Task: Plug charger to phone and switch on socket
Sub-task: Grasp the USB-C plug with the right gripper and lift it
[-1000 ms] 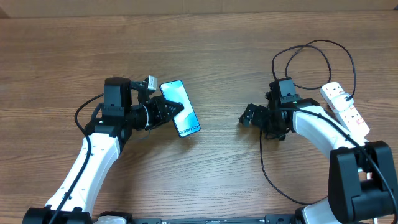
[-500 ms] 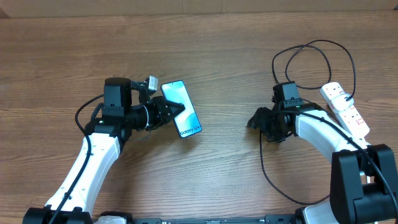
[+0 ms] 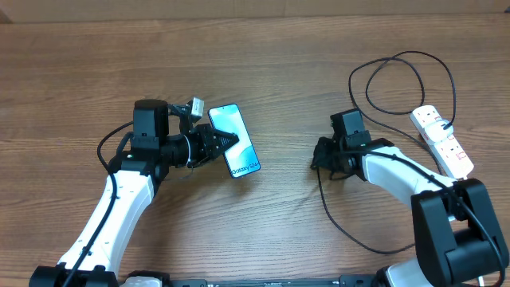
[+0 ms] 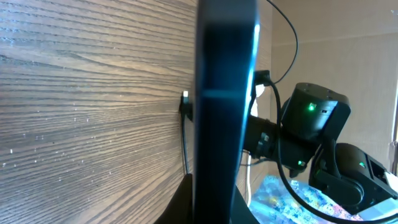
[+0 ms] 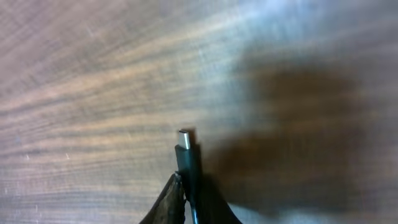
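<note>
While both arms reached inward over the wooden surface (image 3: 279, 56), the left gripper (image 3: 224, 140) was clenched on the phone (image 3: 241, 155), gripping it at the long edge nearest that arm. The phone sat left of centre, screen up to the overhead camera and lit, its length running diagonally. In the left wrist view the phone (image 4: 224, 112) appeared edge-on as a dark slab. It was held clear of the surface.

The right gripper (image 3: 319, 155) was closed on the charger (image 3: 325, 209) just behind its plug tip. The right wrist view showed the black plug (image 5: 185, 149) pinched between the fingers (image 5: 169, 200), with its metal end projecting forward, close above the wood grain. The plug pointed toward the phone, and the two were well apart with bare surface between them.

From the right gripper the cable curved toward the near edge of the surface. A further loop lay beyond the right arm and ran to the socket (image 3: 443, 139), which lay flat at the right edge. The positions of its switches were too small to read.
</note>
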You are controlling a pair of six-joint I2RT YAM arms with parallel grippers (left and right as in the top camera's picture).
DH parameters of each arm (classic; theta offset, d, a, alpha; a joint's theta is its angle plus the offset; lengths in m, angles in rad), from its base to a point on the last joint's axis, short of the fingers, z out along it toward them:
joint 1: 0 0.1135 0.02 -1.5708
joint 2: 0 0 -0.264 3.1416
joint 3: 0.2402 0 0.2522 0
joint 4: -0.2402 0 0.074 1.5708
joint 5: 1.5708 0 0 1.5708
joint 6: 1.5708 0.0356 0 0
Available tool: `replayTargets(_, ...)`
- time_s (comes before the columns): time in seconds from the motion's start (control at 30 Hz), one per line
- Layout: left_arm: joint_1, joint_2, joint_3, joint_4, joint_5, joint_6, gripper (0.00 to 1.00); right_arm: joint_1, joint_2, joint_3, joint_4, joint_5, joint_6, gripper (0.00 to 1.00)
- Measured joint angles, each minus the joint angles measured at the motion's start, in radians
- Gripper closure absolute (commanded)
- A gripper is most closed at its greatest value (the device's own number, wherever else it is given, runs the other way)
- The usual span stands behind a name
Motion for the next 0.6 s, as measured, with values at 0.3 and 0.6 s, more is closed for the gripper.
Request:
replayTargets(0.3, 0.0, 0.0, 0.0, 0.0, 0.007, 0.0, 0.96, 0.008, 0.05, 0.121, -0.156, 0.18, -0.127, 0.85)
replayTargets(0.6, 0.0, 0.0, 0.0, 0.0, 0.007, 0.0, 0.96, 0.013, 0.056, 0.154, -0.29, 0.228, -0.143, 0.6)
